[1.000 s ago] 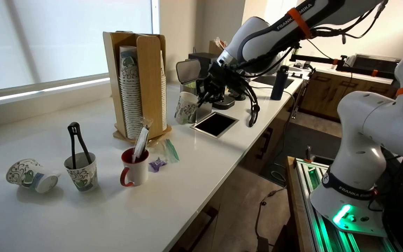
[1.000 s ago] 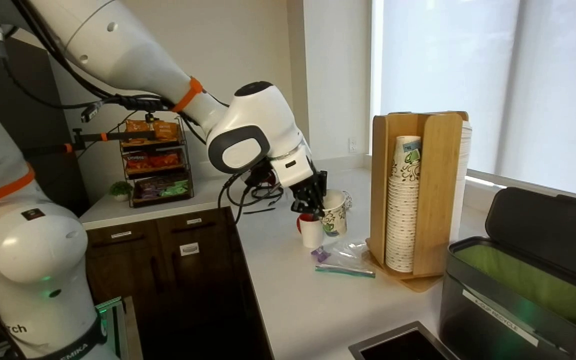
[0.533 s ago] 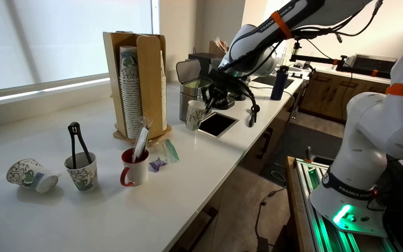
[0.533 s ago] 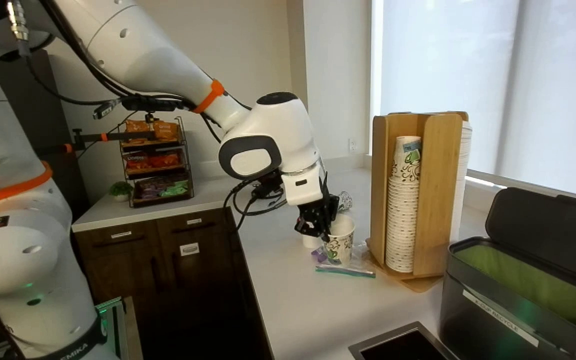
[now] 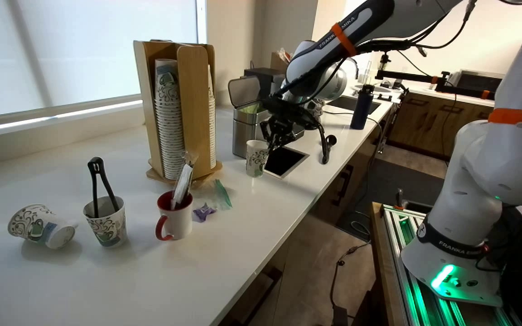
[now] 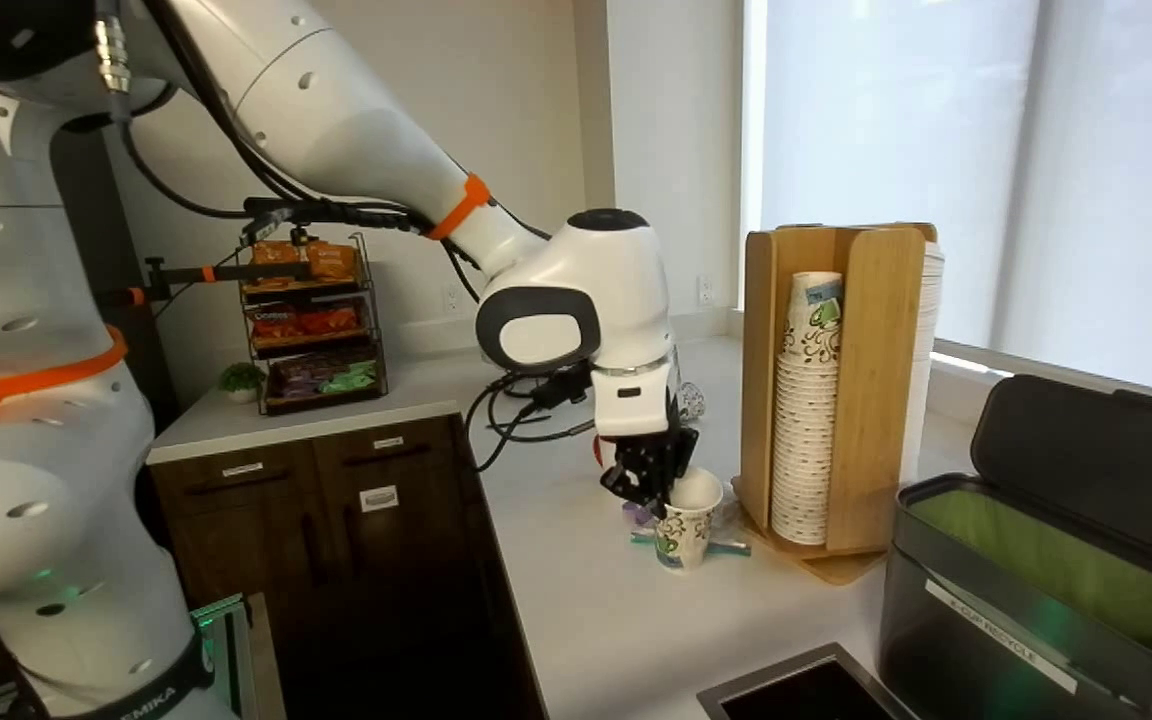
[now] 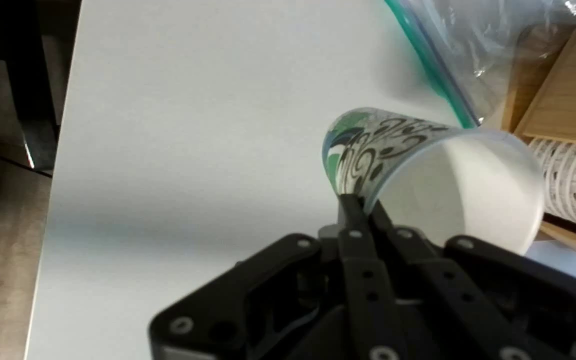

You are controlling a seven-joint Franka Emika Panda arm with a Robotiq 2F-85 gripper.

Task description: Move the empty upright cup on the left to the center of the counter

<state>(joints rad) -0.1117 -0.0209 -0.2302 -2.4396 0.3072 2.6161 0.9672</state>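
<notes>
Black gripper [image 7: 364, 204], fingers nearly together, pinching one wall of a patterned paper cup [image 7: 388, 145] at the rim; cup held at the fingertips, approx. upright, nothing seen inside. Can't tell if its base touches the white counter [image 7: 193, 150] below. Zip bag [image 7: 468, 45] lies ahead of gripper in wrist view, dark cutout [image 5: 286, 161] on the opp. side. Main risk, prob.: letting go w/ base off the counter or tilted, so cup drops & tips. Thin wall may also buckle, b/c grip takes one edge only.

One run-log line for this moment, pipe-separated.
claw: shut on cup at rim | cup: mouth up, slightly tilted | counter: below, contact unclear | zip bag: on counter | release: not yet
</notes>
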